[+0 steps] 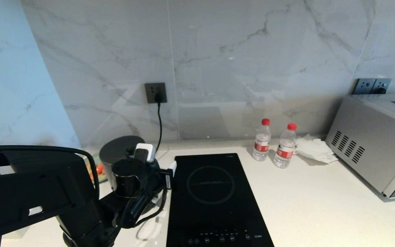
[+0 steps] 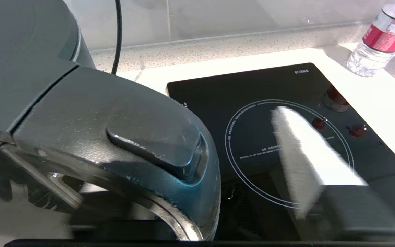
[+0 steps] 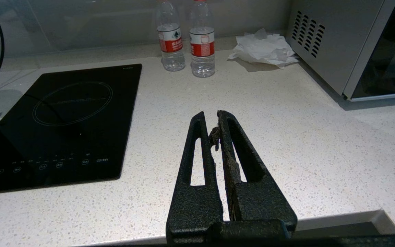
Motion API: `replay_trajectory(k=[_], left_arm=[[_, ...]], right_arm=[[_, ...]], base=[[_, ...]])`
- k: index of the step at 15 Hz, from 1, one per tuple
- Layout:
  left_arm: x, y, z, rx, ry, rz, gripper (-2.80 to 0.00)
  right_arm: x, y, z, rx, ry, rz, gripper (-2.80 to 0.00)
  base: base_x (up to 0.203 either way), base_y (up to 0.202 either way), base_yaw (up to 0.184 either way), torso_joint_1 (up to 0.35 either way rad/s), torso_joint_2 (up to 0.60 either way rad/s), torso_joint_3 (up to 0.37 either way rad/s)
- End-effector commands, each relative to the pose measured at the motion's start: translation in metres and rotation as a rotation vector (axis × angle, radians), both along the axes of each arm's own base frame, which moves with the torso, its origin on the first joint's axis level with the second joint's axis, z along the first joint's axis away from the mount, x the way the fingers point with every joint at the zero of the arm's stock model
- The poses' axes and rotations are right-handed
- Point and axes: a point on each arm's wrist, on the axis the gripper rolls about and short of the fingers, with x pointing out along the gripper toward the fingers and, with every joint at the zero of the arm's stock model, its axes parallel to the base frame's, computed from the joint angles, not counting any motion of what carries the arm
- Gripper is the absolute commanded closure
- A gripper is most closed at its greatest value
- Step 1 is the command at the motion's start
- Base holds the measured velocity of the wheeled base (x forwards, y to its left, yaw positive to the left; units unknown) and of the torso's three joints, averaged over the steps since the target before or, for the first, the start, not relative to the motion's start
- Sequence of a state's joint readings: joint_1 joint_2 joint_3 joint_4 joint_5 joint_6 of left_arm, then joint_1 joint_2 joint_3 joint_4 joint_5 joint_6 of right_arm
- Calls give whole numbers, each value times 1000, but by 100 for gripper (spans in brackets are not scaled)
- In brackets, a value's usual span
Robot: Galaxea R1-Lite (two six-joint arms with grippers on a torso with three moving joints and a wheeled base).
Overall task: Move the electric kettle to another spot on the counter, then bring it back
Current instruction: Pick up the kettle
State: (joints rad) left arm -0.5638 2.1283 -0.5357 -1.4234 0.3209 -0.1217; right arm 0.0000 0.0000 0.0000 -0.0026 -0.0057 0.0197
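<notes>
The electric kettle (image 1: 120, 151) stands on the counter (image 1: 314, 199) at far left, just left of the hob (image 1: 214, 199); the left gripper (image 2: 170, 164) straddles its handle (image 2: 142, 137), jaws part-open; the right gripper (image 3: 214, 127) hangs empty, jaws closed.

Grey-veined marble wall (image 1: 238, 61) — black socket (image 1: 155, 92), steel microwave (image 1: 372, 154).

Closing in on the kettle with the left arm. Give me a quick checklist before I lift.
1. Left gripper at the electric kettle's handle: ok.
2. Kettle secured for lifting: cannot tell.
3. Cord from the wall socket free of the kettle: cannot tell.
4. Bare counter right of the hob for set-down: ok.
5. Right gripper shut, away from the kettle: ok.
</notes>
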Motion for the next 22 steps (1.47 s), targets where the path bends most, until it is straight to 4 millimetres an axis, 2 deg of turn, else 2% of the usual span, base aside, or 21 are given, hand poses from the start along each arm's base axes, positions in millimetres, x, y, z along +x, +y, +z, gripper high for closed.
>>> replay_trajectory(k=[1,11,17,22], left_arm=[[0,0,1,-6,-8,1,0],[0,-1,3,-8,-13,0,0],[13,-6,31,-43,-80,8,0],[20,-8,35,-51,-97,18,0]], right_arm=[[0,0,0,0,0,0,0],[0,0,0,0,0,0,0],[0,0,0,0,0,0,0],[0,0,0,0,0,0,0]], base=[[0,0,0,0,0,0],[0,0,0,0,0,0],[0,0,0,0,0,0],[0,0,0,0,0,0]])
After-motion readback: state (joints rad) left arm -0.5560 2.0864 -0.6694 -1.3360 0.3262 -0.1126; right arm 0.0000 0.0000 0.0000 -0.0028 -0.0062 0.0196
